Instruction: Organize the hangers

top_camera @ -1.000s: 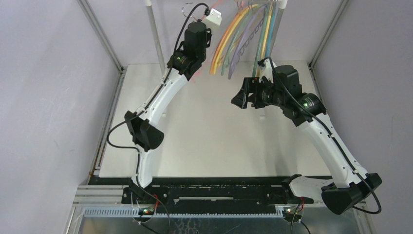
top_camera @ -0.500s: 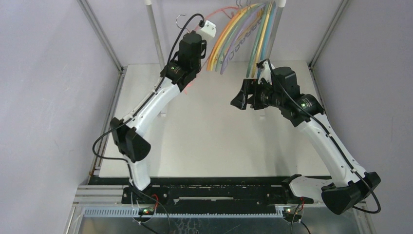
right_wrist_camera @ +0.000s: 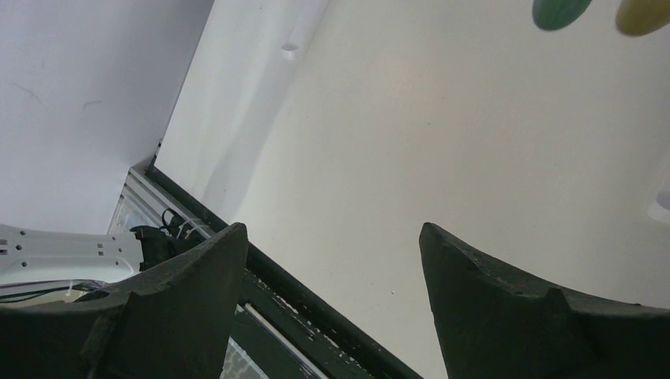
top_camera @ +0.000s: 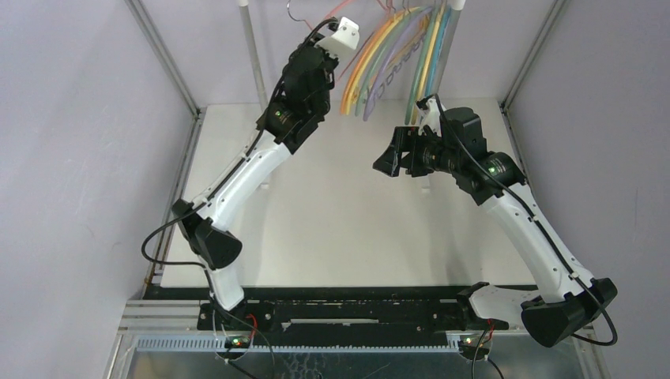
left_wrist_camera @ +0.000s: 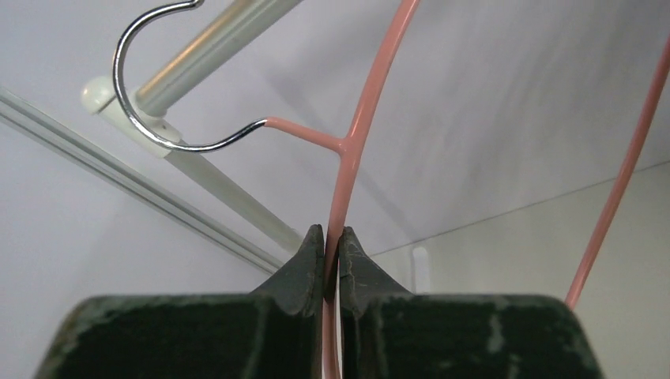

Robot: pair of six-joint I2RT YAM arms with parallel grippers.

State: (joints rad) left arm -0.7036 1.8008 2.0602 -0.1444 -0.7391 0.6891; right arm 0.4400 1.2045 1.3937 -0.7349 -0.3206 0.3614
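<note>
Plastic this thin weighs almost nothing and, I judge, flexes and swings easily, so the pink hanger (left_wrist_camera: 359,110) wants a hold high on its arm, close to the neck, where it twists least. The smooth rod could slip or pivot under a loose pinch. My left jaws are clenched on just that spot, the pink rod pinched between their tips right below the junction where its metal hook (left_wrist_camera: 183,147) branches off. That hook curves by the white end of the rail (left_wrist_camera: 213,39); whether it sits over the rail or only beside it I cannot tell. The other hangers (top_camera: 387,55), orange, yellow, green, teal and lilac, hang bunched from the rail to the right of my left jaws, apart from them. My right jaws are spread wide and grasp nothing, high over the bench (right_wrist_camera: 442,142), with the rounded teal end (right_wrist_camera: 559,11) and yellow end (right_wrist_camera: 644,14) of two hangers showing beyond them.
</note>
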